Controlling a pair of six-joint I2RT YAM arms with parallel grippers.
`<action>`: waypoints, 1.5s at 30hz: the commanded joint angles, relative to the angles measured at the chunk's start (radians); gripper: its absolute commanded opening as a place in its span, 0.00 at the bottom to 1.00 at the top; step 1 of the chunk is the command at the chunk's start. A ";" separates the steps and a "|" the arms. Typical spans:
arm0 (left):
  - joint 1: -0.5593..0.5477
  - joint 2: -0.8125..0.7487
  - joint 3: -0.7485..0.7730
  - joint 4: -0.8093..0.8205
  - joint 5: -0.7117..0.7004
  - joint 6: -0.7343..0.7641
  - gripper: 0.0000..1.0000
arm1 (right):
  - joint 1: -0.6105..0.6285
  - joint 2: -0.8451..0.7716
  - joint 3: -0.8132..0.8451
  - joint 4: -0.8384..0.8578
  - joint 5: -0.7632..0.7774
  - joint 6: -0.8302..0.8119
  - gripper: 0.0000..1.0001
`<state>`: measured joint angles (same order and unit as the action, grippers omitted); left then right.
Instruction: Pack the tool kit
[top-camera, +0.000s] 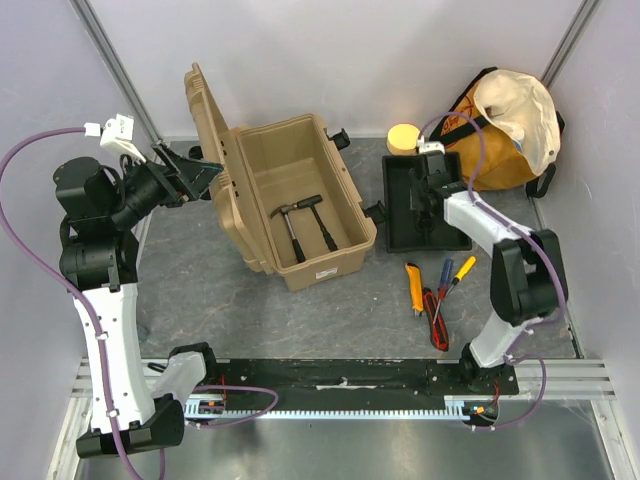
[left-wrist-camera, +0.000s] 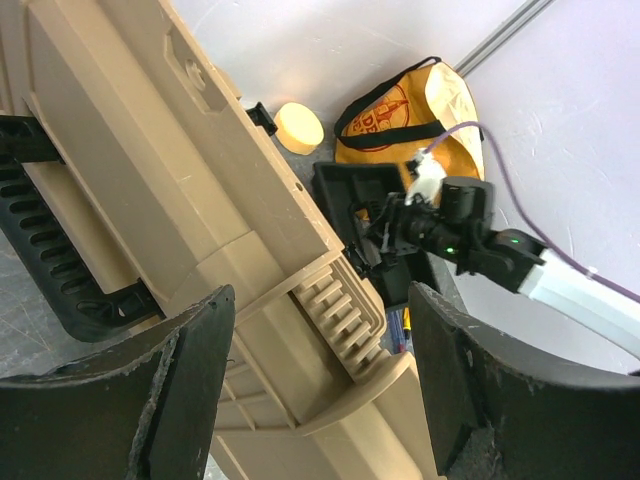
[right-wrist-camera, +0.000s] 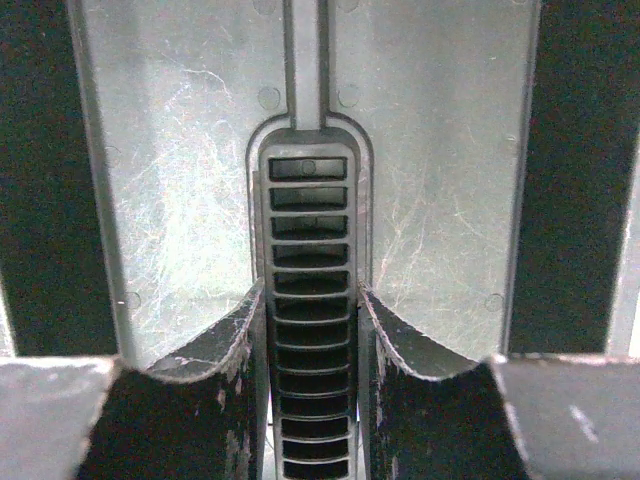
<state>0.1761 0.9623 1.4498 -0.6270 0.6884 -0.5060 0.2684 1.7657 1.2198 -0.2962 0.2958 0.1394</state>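
Toolbox (top-camera: 285, 165), tan, stands open left of the table's middle, its lid (top-camera: 210, 130) raised and two hammers (top-camera: 305, 225) lying inside. An orange-yellow bag (top-camera: 510, 130) slumps at far right. A black tray (top-camera: 400, 205) lies just right of the toolbox. The right gripper (right-wrist-camera: 310, 300) is clenched on the tray's ribbed centre handle. At the lid's outer side the left gripper (left-wrist-camera: 320, 300) has its jaws spread wide, grasping nothing.
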 joint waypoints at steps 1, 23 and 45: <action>-0.003 -0.008 0.017 0.013 -0.003 0.038 0.76 | 0.008 -0.185 0.046 0.026 0.149 -0.035 0.00; -0.003 -0.014 0.011 0.012 -0.012 0.038 0.76 | 0.385 -0.261 0.472 -0.145 0.101 0.074 0.00; -0.007 -0.031 -0.003 0.013 -0.044 0.038 0.76 | 0.609 0.281 0.963 -0.483 0.189 0.232 0.00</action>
<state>0.1761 0.9527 1.4494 -0.6270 0.6727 -0.5041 0.8803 2.0190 2.0689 -0.7433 0.4599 0.3611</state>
